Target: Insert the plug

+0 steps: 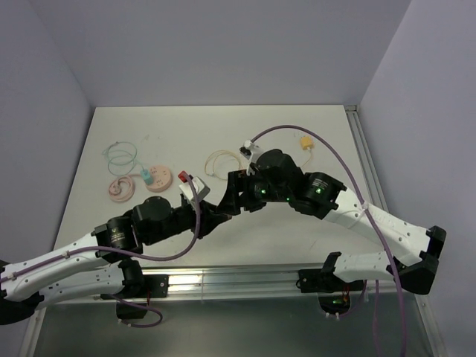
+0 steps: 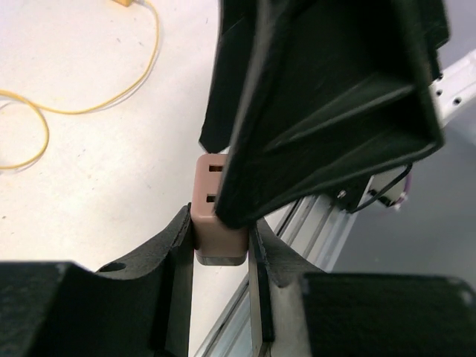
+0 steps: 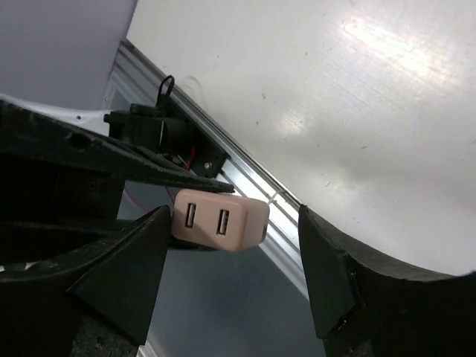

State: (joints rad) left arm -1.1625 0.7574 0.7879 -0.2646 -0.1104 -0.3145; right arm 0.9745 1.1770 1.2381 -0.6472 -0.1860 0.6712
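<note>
Black fingers (image 2: 167,253) of the left claw (image 2: 221,227) pinch a pale pink plastic charger block (image 2: 212,216) by its sides, two USB slots facing up. The right claw (image 3: 232,219) stands spread around the same block, one finger close beside it and the other well apart. Neither claw carries a plug.

Closing the right claw now would likely push the block sideways and twist it in the left pinch, because that pinch covers only the lower part of its sides. From the right wrist, the block appears to hang over the aluminium rail (image 3: 253,186) at the near edge, so a slip could drop it off the white tabletop (image 1: 320,119).

A thin yellow cable (image 2: 44,111) loops on the tabletop beyond. A coiled pink cable (image 1: 119,187), a thin green cable (image 1: 119,155) and a small yellow connector (image 1: 305,143) lie further off. In the left wrist view the right finger partly hides the slots, and both arms crowd the space above them.
</note>
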